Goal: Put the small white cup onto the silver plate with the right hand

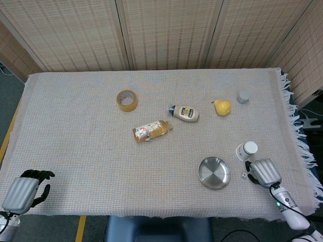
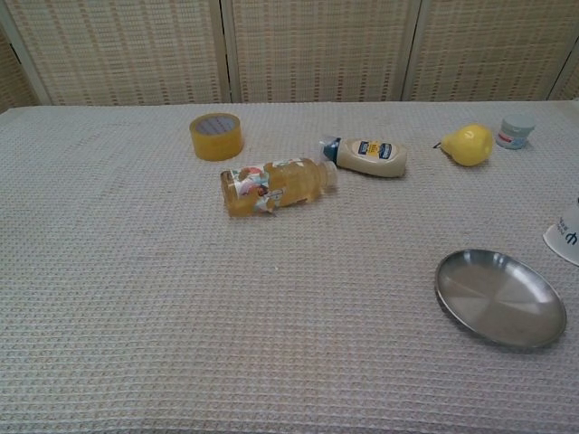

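The small white cup (image 1: pixel 247 149) stands upside down near the table's right edge, its closed base facing up; the chest view shows only a sliver of the cup (image 2: pixel 567 237) at the frame's edge. The silver plate (image 1: pixel 214 172) sits empty to the cup's front left, also seen as the plate (image 2: pixel 500 298) in the chest view. My right hand (image 1: pixel 264 172) rests just in front of the cup and right of the plate, back up, dark fingers pointing left, holding nothing. My left hand (image 1: pixel 22 191) lies at the near left corner, empty, fingers apart.
A tape roll (image 1: pixel 126 100), a juice bottle (image 1: pixel 151 130) on its side, a mayonnaise bottle (image 1: pixel 184 112), a yellow pear (image 1: pixel 222 107) and a small grey jar (image 1: pixel 243 96) lie across the middle and back. The cloth's fringe (image 1: pixel 303 146) hangs off the right edge.
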